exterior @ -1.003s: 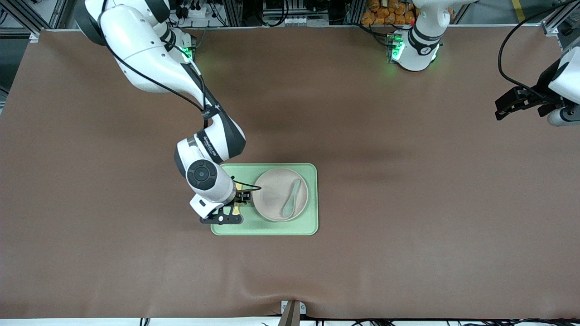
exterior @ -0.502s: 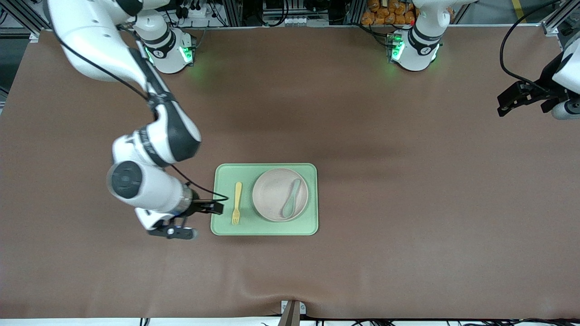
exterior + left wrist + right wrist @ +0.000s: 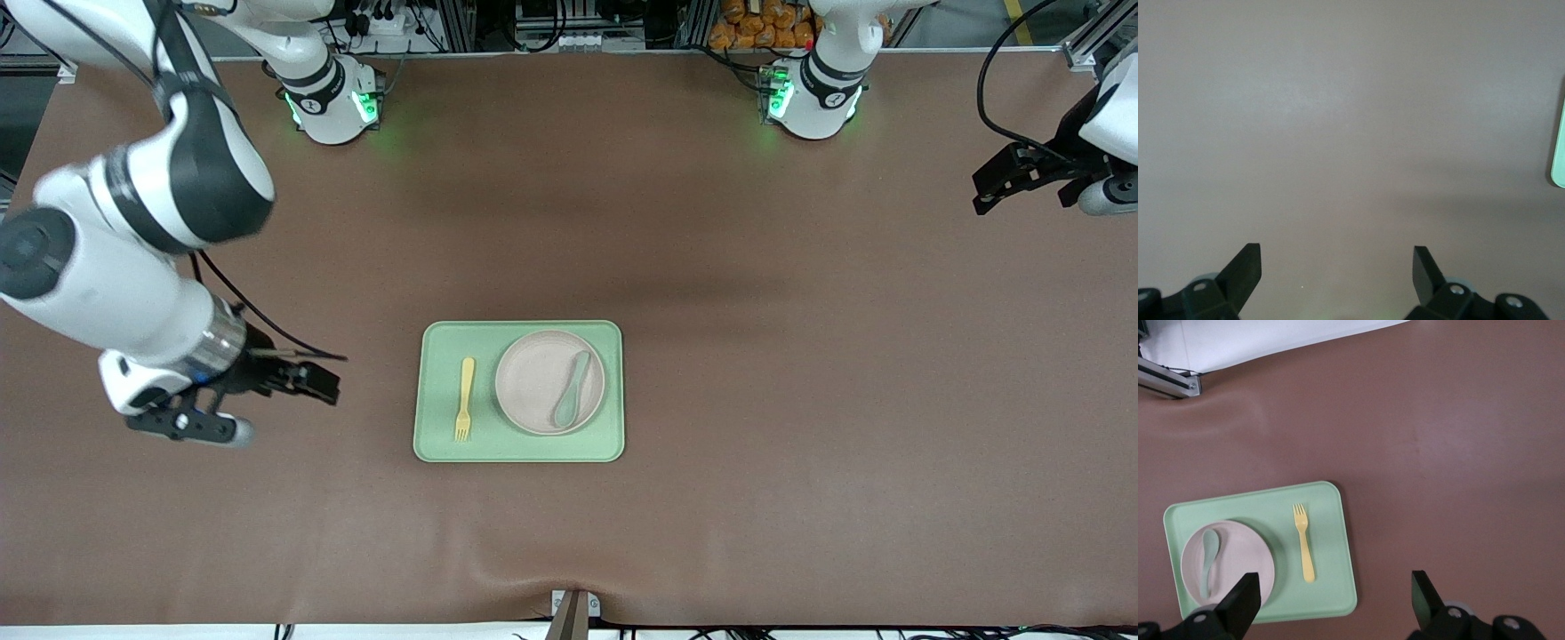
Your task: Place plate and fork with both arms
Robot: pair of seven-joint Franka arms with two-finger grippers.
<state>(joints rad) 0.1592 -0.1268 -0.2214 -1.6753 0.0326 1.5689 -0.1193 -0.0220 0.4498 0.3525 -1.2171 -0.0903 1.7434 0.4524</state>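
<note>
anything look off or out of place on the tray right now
Nothing stands out. The plate sits flat on the green tray with the spoon lying in it, and the fork lies straight beside the plate on the tray. No spill or damage shows. Both the right gripper and left gripper are open, away from the tray.

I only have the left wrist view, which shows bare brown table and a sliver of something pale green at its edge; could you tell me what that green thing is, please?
Observer: It is the rectangular light-green tray, lying mid-table.
Operator: Thank you. Is anything on it?
Observer: Yes, the round off-white plate sits on the tray, with a grey-green spoon in it.
Operator: And the fork?
Observer: The small pale-yellow plastic fork lies flat on the tray beside the plate, toward the right arm's end.
Operator: Where is the right gripper?
Observer: The right gripper is over bare table off that end of the tray, jaws open and empty.
</note>
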